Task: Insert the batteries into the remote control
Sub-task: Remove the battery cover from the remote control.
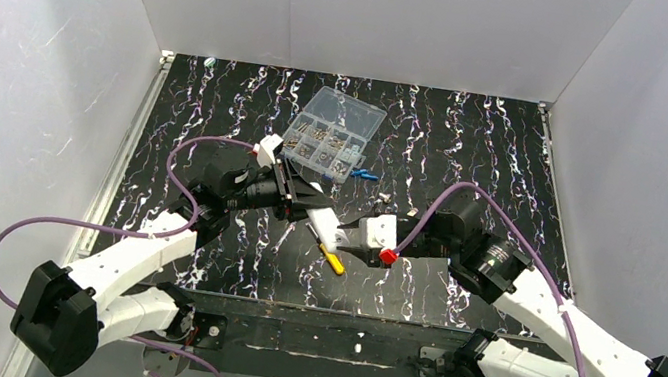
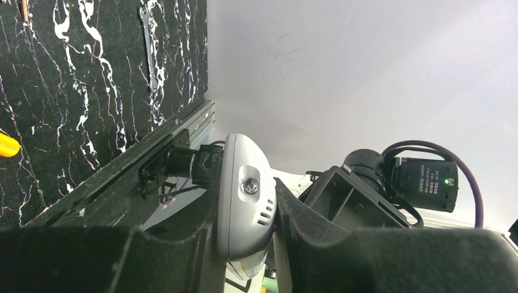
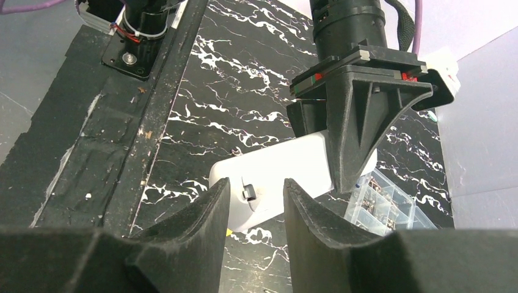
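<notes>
My left gripper (image 1: pixel 296 199) is shut on the white remote control (image 1: pixel 324 224) and holds it above the mat, its free end pointing right. In the left wrist view the remote (image 2: pixel 244 195) is clamped between both black fingers. My right gripper (image 1: pixel 354 243) is at that free end, open. Its two fingers frame the remote's (image 3: pixel 275 174) rounded end and small latch, with a gap on each side. The blue batteries (image 1: pixel 368 174) lie on the mat by the clear box, away from both grippers.
A clear compartment box (image 1: pixel 331 134) of small metal parts stands behind the grippers and also appears at the right wrist view's edge (image 3: pixel 385 204). A yellow-handled screwdriver (image 1: pixel 331 259) lies under the remote. White walls enclose the black marbled mat (image 1: pixel 478 151).
</notes>
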`<state>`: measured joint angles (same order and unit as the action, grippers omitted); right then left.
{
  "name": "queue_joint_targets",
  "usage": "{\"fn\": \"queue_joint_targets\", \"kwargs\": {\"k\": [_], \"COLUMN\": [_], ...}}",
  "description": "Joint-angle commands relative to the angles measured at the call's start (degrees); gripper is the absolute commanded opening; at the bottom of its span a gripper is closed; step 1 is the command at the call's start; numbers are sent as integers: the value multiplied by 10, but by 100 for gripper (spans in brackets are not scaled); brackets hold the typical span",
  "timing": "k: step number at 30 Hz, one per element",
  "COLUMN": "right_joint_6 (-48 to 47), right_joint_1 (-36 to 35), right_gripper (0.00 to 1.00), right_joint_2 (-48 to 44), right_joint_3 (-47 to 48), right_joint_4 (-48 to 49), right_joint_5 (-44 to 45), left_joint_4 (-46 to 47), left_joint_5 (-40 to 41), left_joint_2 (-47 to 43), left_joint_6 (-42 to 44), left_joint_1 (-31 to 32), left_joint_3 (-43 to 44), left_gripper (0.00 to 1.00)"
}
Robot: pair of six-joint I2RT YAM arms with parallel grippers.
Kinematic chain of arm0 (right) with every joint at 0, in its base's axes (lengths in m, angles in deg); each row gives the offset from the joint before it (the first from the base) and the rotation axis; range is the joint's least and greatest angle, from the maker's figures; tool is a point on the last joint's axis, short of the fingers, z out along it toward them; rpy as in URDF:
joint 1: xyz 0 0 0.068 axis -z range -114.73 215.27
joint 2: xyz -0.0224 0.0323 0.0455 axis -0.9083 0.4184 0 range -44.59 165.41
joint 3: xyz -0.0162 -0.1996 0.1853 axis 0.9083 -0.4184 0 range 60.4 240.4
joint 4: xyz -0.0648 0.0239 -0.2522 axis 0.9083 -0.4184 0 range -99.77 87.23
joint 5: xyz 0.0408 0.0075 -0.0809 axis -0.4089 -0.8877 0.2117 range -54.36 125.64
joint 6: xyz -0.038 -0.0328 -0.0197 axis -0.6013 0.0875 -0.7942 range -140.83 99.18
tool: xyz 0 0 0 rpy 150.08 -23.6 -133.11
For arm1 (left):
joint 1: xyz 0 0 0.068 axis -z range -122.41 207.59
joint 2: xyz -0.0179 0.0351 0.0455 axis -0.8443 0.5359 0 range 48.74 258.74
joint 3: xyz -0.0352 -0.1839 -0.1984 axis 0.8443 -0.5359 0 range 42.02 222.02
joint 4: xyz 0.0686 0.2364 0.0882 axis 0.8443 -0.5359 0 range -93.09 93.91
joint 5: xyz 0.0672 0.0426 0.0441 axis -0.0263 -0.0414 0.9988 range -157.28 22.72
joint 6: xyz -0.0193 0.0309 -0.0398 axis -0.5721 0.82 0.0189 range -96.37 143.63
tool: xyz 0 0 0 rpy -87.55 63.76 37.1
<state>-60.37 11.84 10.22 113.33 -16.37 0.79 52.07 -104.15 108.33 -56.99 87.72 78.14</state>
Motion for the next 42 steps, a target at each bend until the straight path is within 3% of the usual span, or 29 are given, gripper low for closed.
{"fn": "queue_joint_targets", "kwargs": {"k": [1, 42], "right_joint_6": [-16, -16], "right_joint_1": [-1, 17], "right_gripper": [45, 44], "right_joint_2": [-1, -9], "right_joint_3": [14, -8], "right_joint_4": [11, 32], "right_joint_5": [18, 34], "left_joint_4": [40, 50], "left_joint_5": [-33, -32], "left_joint_2": [-8, -14], "left_joint_6": [-5, -4], "left_joint_1": [3, 3], "left_joint_3": [20, 12], "left_gripper": [0, 0]}}
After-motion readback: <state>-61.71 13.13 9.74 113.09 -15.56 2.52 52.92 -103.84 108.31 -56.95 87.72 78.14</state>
